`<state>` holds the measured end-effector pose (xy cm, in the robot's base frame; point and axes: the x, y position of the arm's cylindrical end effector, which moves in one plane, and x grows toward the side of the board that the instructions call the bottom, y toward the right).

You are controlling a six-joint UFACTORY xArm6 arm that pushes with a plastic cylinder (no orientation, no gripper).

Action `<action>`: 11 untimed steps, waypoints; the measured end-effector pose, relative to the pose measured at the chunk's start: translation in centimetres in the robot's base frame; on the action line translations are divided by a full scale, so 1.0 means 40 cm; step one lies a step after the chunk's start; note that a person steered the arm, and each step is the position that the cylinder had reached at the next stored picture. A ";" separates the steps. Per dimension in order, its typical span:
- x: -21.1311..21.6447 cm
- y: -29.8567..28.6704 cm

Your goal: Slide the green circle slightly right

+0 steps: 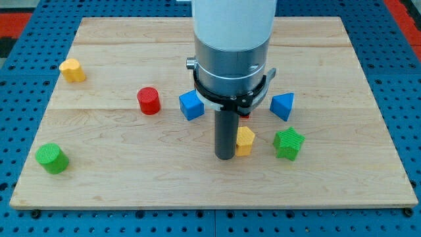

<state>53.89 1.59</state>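
Camera view, single frame. We see a pale wooden board (pixel 368 99) with visible plank seams and fine grain, lying on a blue perforated surface (pixel 408 131).

Our arm (pixel 233 46) comes down from the far edge at centre: a smooth white housing above a grey metallic collar with a black clamp ring, ending in a straight dark matte rod. My tip (pixel 225 158) sits on the board just left of a small yellow block (pixel 245 141), close enough that we cannot tell whether they touch. The yellow block's shape is partly hidden by the rod; it looks faceted. We have no claw on this rig, only the rod, so there is nothing spread or pinching to record.

The green circle (pixel 51 158), a short ribbed cylinder, stands near the left near corner of the board, well apart from my tip.

Other blocks, all with the layered printed texture:
- red cylinder (pixel 149 101), left of centre
- blue cube (pixel 191 105), just right of the red one, beside the arm collar
- blue triangle (pixel 283 105), right of the arm
- green star-like block (pixel 289 143), near and right, just beside the small yellow block
- yellow heart-like block (pixel 72 70), far left

A sliver of something red shows behind the rod; shape not readable.
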 end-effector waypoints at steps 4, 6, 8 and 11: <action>-0.185 -0.800; -0.034 -0.800; -0.006 -0.707; 0.058 -0.611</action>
